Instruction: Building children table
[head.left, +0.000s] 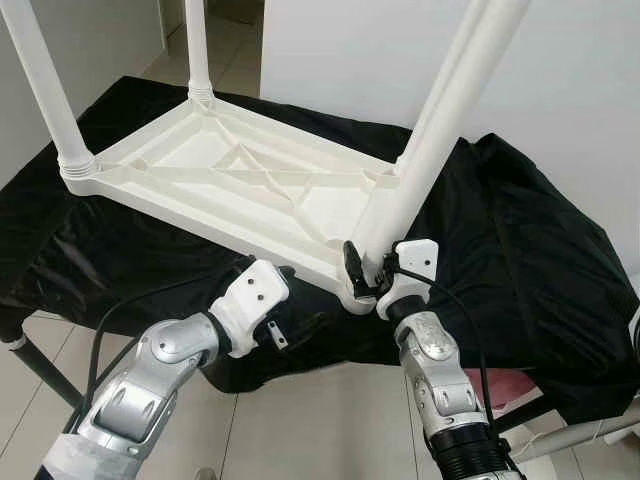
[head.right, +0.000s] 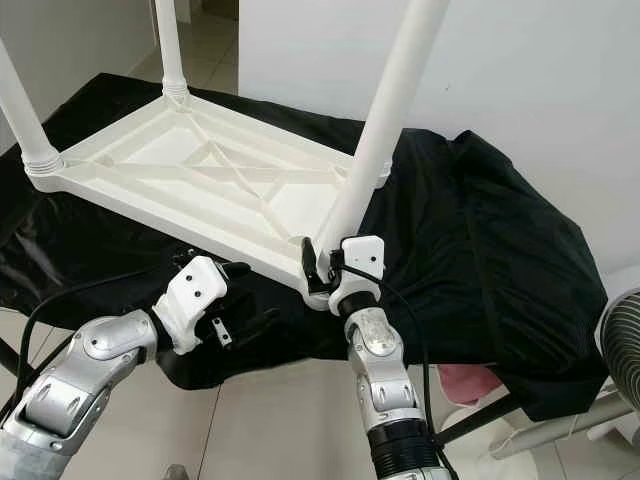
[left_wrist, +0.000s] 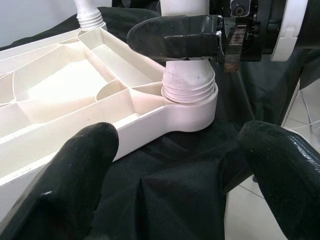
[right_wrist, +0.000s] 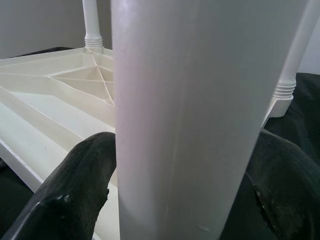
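Note:
A white plastic children's table (head.left: 240, 165) lies upside down on a black cloth, with its legs pointing up. At the near right corner, my right gripper (head.left: 365, 265) is shut on the white table leg (head.right: 385, 110) just above its ribbed socket (left_wrist: 190, 90). In the right wrist view that leg (right_wrist: 190, 100) stands between the two black fingers (right_wrist: 75, 190). My left gripper (left_wrist: 180, 175) is open, low over the cloth in front of the table's near edge and left of that corner. Nothing is between its fingers (left_wrist: 75, 175).
The black cloth (head.left: 520, 250) covers a low frame and hangs over its front edge. Tiled floor (head.left: 300, 420) lies below me. A fan grille (head.right: 622, 350) stands at the far right, and something pink (head.right: 470, 385) lies under the cloth's edge.

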